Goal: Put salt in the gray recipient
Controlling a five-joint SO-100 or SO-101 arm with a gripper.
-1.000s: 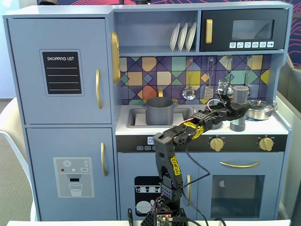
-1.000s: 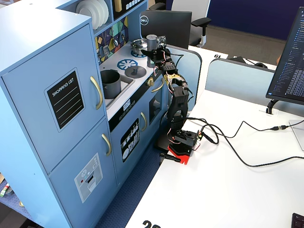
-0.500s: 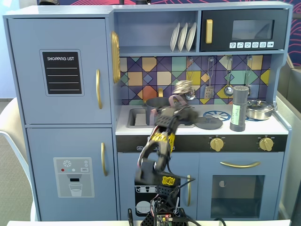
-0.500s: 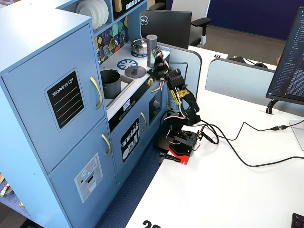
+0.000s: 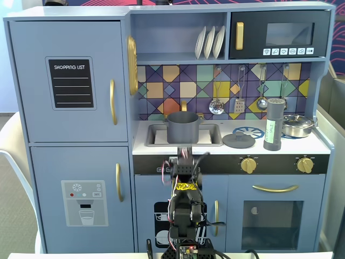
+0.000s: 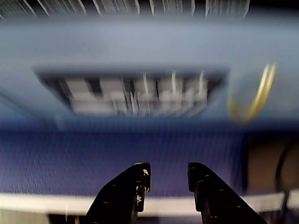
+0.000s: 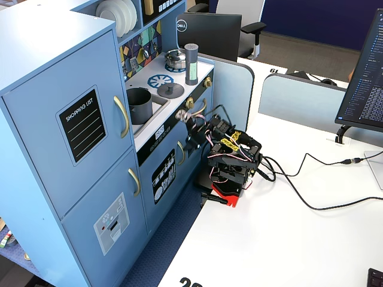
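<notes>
Blue toy kitchen fills a fixed view, with a colourful tiled wall behind its white counter. On this counter the salt stands upright at about 3 o'clock from the gray recipient, well apart from it; the recipient sits in the sink. A flat gray lid lies between them. A white table carries the folded arm in front of the kitchen. In the wrist view the gripper holds nothing, its jaws a little spread, before a blurred blue front
</notes>
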